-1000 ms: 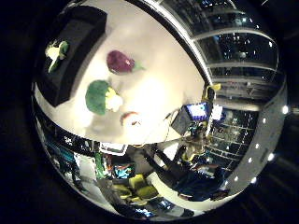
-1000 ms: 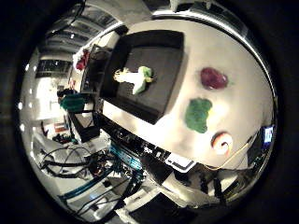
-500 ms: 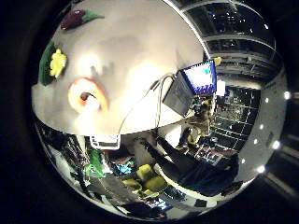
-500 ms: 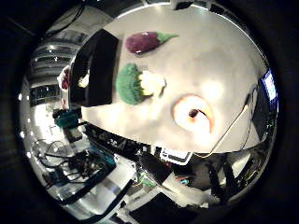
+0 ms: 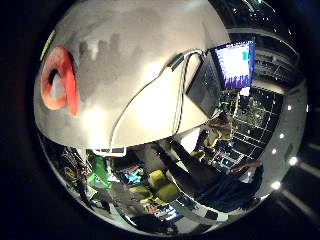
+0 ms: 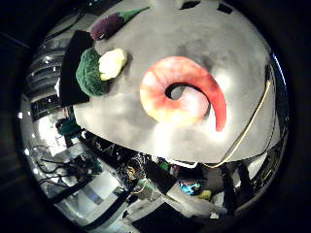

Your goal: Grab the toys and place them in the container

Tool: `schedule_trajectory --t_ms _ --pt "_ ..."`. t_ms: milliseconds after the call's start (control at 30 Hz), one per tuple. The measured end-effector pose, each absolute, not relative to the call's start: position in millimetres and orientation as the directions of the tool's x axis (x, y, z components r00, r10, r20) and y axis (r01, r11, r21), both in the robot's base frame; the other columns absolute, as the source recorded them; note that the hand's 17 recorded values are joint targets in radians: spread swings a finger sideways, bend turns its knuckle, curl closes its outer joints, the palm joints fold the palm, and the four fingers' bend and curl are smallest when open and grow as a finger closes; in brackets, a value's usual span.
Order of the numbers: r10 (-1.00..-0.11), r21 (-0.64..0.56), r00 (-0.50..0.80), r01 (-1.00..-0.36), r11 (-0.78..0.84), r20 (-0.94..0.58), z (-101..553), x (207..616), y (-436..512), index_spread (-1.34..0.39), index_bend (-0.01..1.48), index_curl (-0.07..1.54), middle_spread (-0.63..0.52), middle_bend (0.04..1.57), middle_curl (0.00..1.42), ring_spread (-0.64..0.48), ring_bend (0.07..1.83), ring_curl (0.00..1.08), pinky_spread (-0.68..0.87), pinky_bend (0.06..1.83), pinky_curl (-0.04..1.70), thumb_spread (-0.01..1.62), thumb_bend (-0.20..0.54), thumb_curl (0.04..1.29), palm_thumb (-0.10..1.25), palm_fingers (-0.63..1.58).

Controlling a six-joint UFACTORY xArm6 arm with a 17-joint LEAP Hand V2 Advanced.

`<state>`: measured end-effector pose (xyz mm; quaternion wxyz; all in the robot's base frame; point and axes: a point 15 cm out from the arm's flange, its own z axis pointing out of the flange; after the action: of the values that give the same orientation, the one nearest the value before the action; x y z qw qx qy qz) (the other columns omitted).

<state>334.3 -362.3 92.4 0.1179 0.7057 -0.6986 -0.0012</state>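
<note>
The shrimp point(image 6: 182, 92) lies curled on the table point(image 6: 243, 53), filling much of the thumb-side view (close to the palm). Near it sit the broccoli point(image 6: 92, 73) and eggplant point(image 6: 109, 25), beside the black container point(image 6: 70, 68). The hand's state cannot be told.

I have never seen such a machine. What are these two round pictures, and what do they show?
Both pictures come from small wide-angle cameras on the palm of a robot hand that is mounted on an arm. One camera sits at the thumb side, one at the little-finger side, so both look out from the palm. Below lies a pale table. On it are soft toys: a curled orange-pink shrimp, which looks closest to the palm, a green and yellow broccoli, and a purple eggplant. Beside the broccoli is a black container. Nothing is held, as far as these views show. A laptop stands on the table's far side.
</note>
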Motion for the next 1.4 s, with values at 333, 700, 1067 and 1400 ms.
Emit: schedule_trajectory --t_ms 333,700,1067,1400 --pt "-0.991 0.180 0.036 -0.984 -0.012 0.130 58 326 -344 -0.36 0.14 0.21 0.09 0.18 0.29 0.20 0.26 0.26 0.39 0.42 0.33 0.94 -0.031 0.29 0.43 -0.04" --pt "-0.993 0.205 0.076 -0.977 -0.057 0.089 30 333 -314 -0.35 0.14 0.22 0.09 0.19 0.29 0.20 0.26 0.27 0.39 0.41 0.32 0.93 -0.028 0.29 0.44 -0.03" --pt "-0.992 0.197 0.088 -0.978 -0.068 0.095 23 336 -316 -0.27 0.15 0.23 -0.08 0.39 0.37 -0.03 0.48 0.31 0.20 0.40 0.30 0.94 -0.017 0.31 0.57 0.43" --pt "-0.984 0.098 0.074 -0.993 -0.058 0.160 43 352 -343 -0.50 0.57 0.53 -0.34 0.85 0.72 -0.32 1.05 0.61 -0.38 1.02 0.62 0.93 -0.024 0.33 0.71 1.10"
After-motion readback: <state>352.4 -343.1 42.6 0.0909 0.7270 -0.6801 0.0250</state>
